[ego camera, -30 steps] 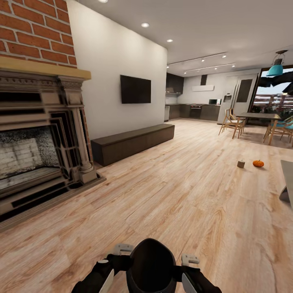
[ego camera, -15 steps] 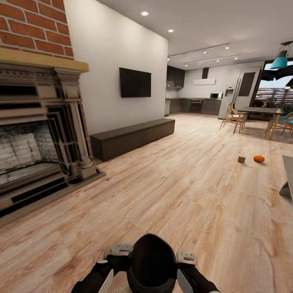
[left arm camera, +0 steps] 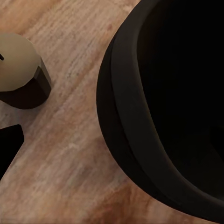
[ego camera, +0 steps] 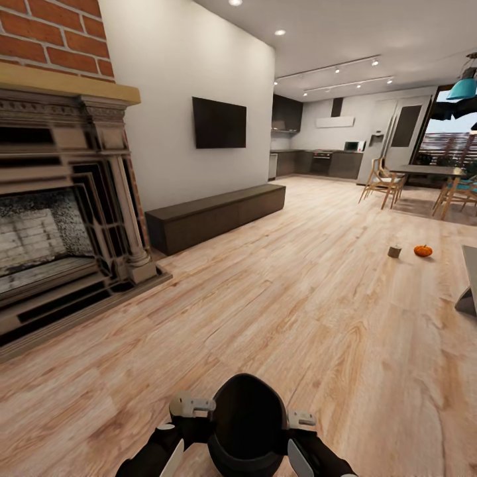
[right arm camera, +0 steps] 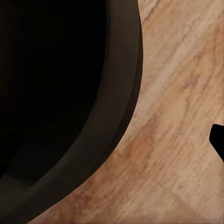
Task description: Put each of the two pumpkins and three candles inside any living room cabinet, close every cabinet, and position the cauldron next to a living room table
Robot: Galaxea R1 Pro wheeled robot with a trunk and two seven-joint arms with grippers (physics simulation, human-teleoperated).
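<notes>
A small orange pumpkin [ego camera: 423, 250] lies on the wood floor far ahead to the right, with a short stubby candle [ego camera: 395, 251] just left of it. The long low dark brown cabinet [ego camera: 218, 215] stands shut against the white wall under a TV. In the left wrist view another candle [left arm camera: 21, 70], pale with a dark base, stands on the floor beside a large black rounded rim [left arm camera: 163, 112]; I cannot tell if that is the cauldron or my own body. One dark fingertip [left arm camera: 8, 145] of my left gripper and one fingertip [right arm camera: 218, 140] of my right show at the frame edges.
A brick fireplace [ego camera: 59, 199] fills the left side. A grey low table's edge [ego camera: 472, 271] juts in at the right. A dining table [ego camera: 430, 171] with chairs and a dark kitchen stand at the far end. Open wood floor stretches ahead.
The whole head view has shifted as the camera moved: fireplace, cabinet and pumpkin sit slightly differently in frame. The pumpkin and candle keep their places on the floor.
</notes>
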